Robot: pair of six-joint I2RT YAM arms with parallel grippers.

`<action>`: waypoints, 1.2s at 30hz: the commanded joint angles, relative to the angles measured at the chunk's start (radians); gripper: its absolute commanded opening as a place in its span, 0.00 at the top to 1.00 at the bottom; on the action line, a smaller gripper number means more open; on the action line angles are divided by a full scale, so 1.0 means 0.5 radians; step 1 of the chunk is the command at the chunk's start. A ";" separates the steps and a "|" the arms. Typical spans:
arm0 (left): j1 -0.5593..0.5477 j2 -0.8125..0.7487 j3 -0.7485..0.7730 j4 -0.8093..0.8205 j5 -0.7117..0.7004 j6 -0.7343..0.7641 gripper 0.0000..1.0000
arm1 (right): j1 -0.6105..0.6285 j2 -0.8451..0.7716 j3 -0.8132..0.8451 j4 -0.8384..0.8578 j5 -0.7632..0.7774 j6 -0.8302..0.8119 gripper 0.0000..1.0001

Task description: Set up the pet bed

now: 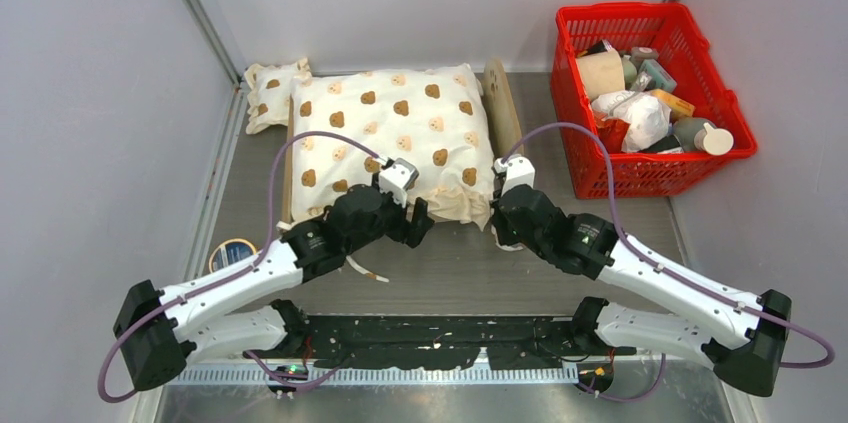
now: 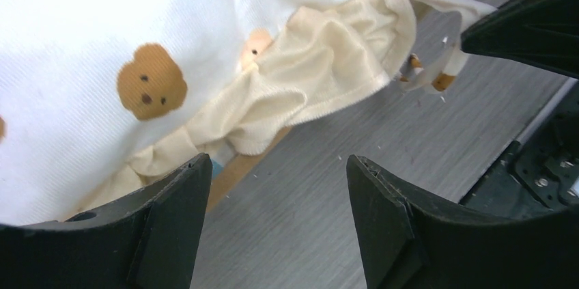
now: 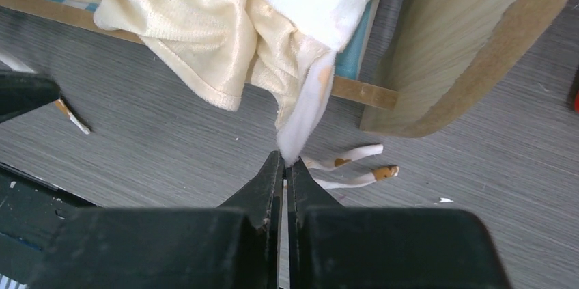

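Cream bear-print cushion (image 1: 390, 138) with ruffled edge, small matching pillow (image 1: 272, 91) at its far left corner, red basket (image 1: 610, 178) of assorted packets and bottles at right, roll of tape (image 1: 230, 253) by the left wall, grey wood-grain worktop (image 1: 460, 273).

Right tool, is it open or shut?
Shut. The right tool has its fingers together, pinching the cushion by a white corner.

A bear-print cushion (image 1: 385, 138) covers the pet bed (image 1: 503, 108) at centre; a small pillow (image 1: 272, 91) lies at eleven o'clock, a red basket (image 1: 625, 175) at two o'clock.
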 commanded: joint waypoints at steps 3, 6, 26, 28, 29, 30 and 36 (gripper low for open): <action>-0.061 0.212 0.219 0.272 -0.162 0.353 0.24 | 0.009 0.021 0.153 -0.114 0.098 -0.059 0.95; -0.106 0.333 0.275 0.358 -0.095 0.410 0.24 | 0.009 0.026 0.116 -0.090 0.070 -0.035 0.92; -0.218 0.607 0.449 0.326 -0.141 0.246 1.00 | 0.006 -0.549 -0.445 0.378 0.013 -0.114 0.50; -0.195 0.569 0.488 0.296 -0.113 0.167 1.00 | 0.006 -0.611 -0.526 0.442 -0.039 -0.158 0.49; -0.177 0.558 0.507 0.278 -0.079 0.129 1.00 | 0.007 -0.644 -0.556 0.494 -0.054 -0.180 0.49; -0.157 0.541 0.514 0.279 -0.046 0.093 1.00 | 0.006 -0.656 -0.627 0.519 -0.082 -0.182 0.50; -0.060 0.477 0.493 0.292 0.006 -0.028 1.00 | 0.008 -0.729 -0.984 0.885 -0.061 -0.083 0.58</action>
